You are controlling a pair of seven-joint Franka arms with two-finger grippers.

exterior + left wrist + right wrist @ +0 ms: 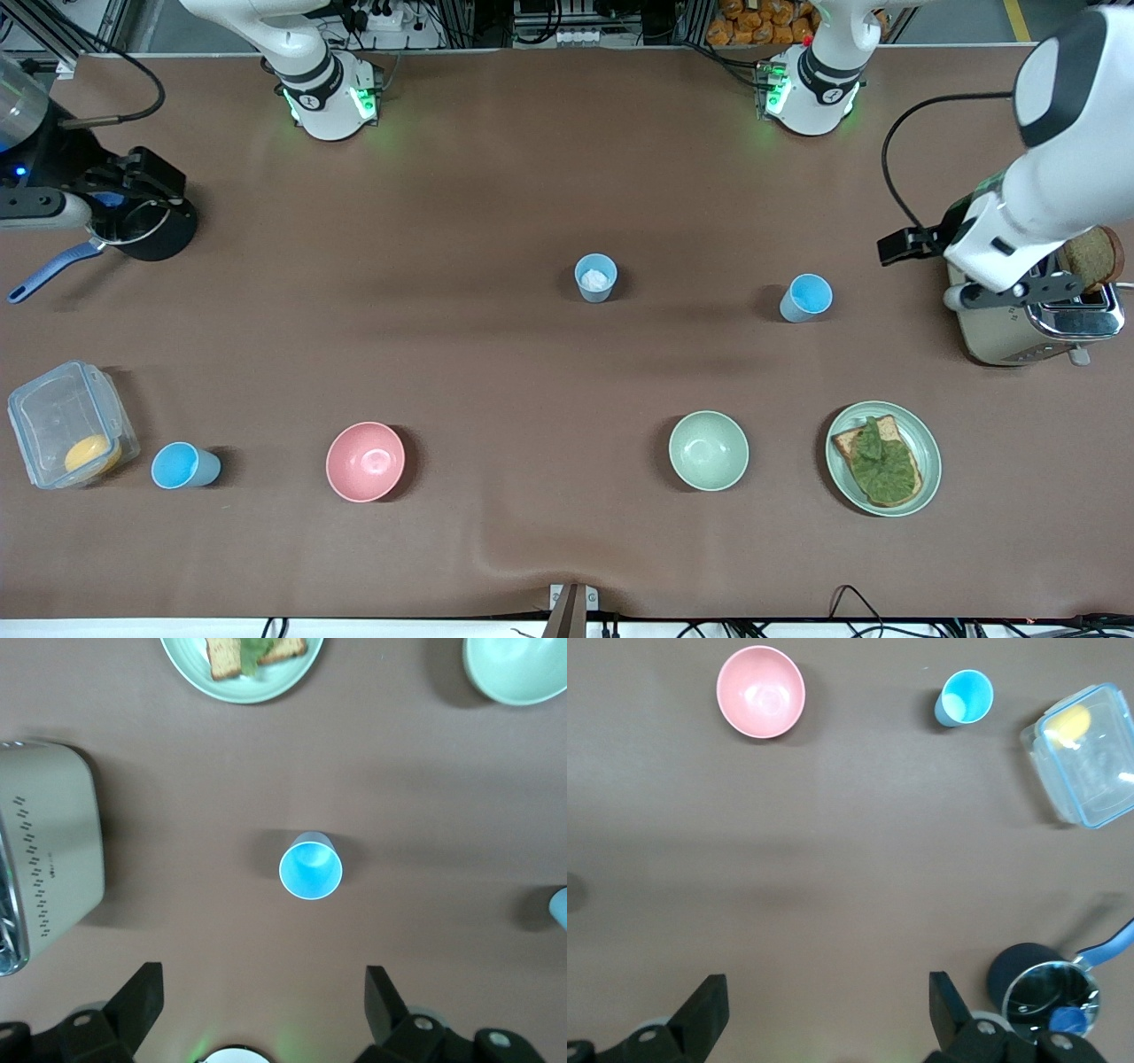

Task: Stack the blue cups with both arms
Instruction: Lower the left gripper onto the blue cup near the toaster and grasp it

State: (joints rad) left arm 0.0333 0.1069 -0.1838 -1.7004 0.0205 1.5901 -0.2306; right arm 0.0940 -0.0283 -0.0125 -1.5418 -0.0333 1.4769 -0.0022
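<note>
The left gripper [257,1010] hangs with its fingers spread wide over the desk [496,372] at the left arm's end, by the toaster [1032,323], and the right gripper [824,1010] hangs just as wide over the right arm's end, by the small pan [1050,997].

The risk I see is a light cup tipping if a finger clips its rim on descent.

One sky-blue cup [310,870] stands below the left gripper, another sky-blue cup [965,697] stands beside the clear box [1085,753], well off from the right gripper, and the grey-blue cup [595,276] stands mid-desk.

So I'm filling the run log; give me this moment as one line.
left gripper open over sky-blue cup | right gripper open over bare table | cups unstacked
</note>
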